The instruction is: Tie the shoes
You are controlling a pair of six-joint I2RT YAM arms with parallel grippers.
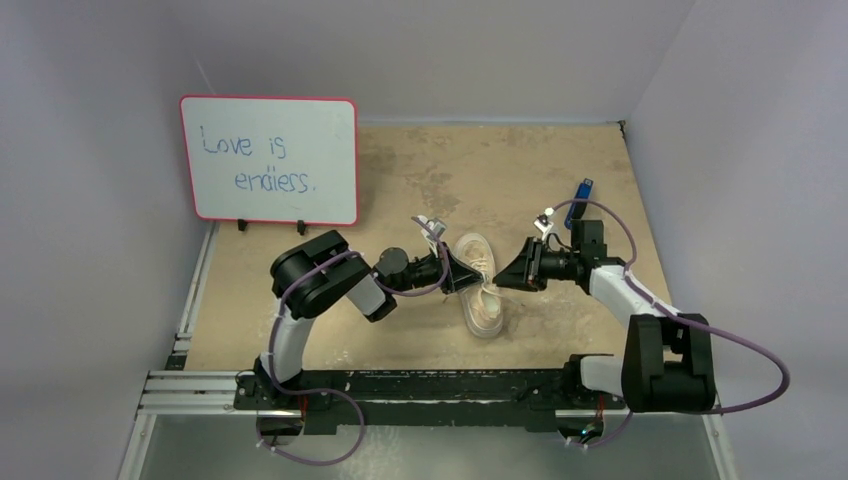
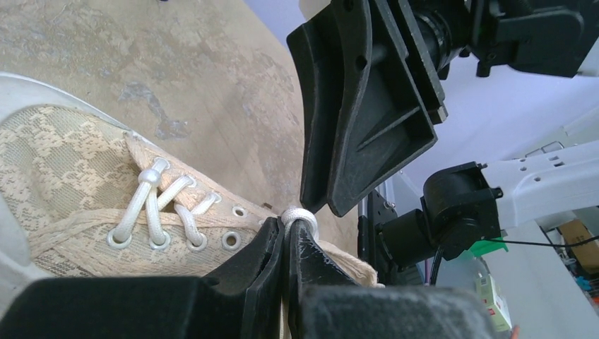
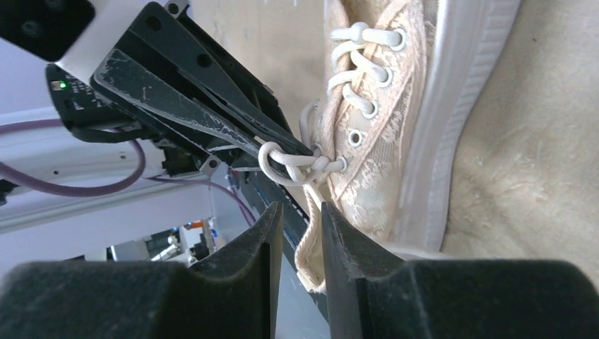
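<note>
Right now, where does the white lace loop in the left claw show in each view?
Top external: lace loop tiny, at centre, between left claw and right claw, over the shoe.
Left wrist: loop bottom centre, poking from the shut left claw.
Right wrist: loop left of centre, above the right claw.
Shared landmark: the shoe's eyelets.

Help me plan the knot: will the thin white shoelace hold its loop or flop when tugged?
Likely floppy: the thin white shoelace curls loosely beside the left gripper pinching it. The small beige lace-fabric sneaker looks light and may slide.
</note>
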